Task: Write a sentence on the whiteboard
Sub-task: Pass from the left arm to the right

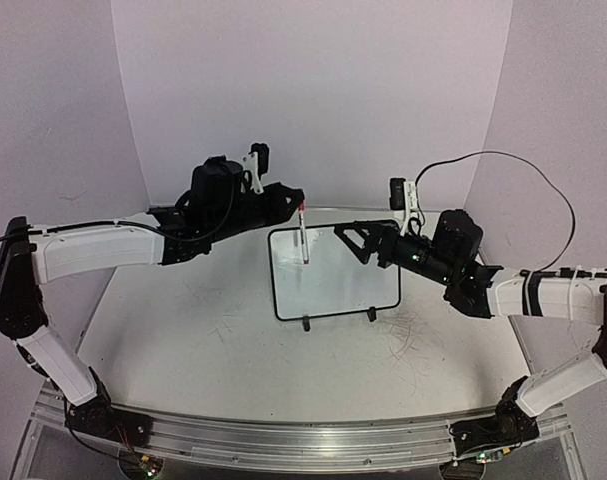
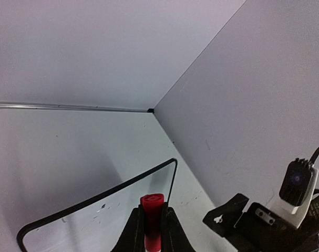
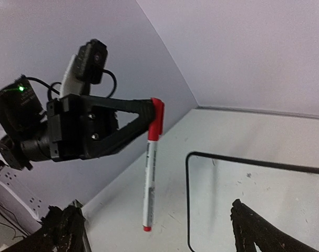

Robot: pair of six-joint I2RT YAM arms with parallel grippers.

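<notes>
The whiteboard stands on two small black feet mid-table, white with a thin black frame; no sentence is in view on it. My left gripper is shut on the red top end of a white marker, which hangs almost straight down over the board's upper left part. The left wrist view has the red end pinched between the jaws above the board's corner. Seen from the right wrist, the marker dangles beside the board's edge. My right gripper stands open at the board's upper right, holding nothing.
Grey scuff marks cover the tabletop in front of and to the right of the board. White walls close in the back and both sides. The right arm's forearm reaches in from the right edge.
</notes>
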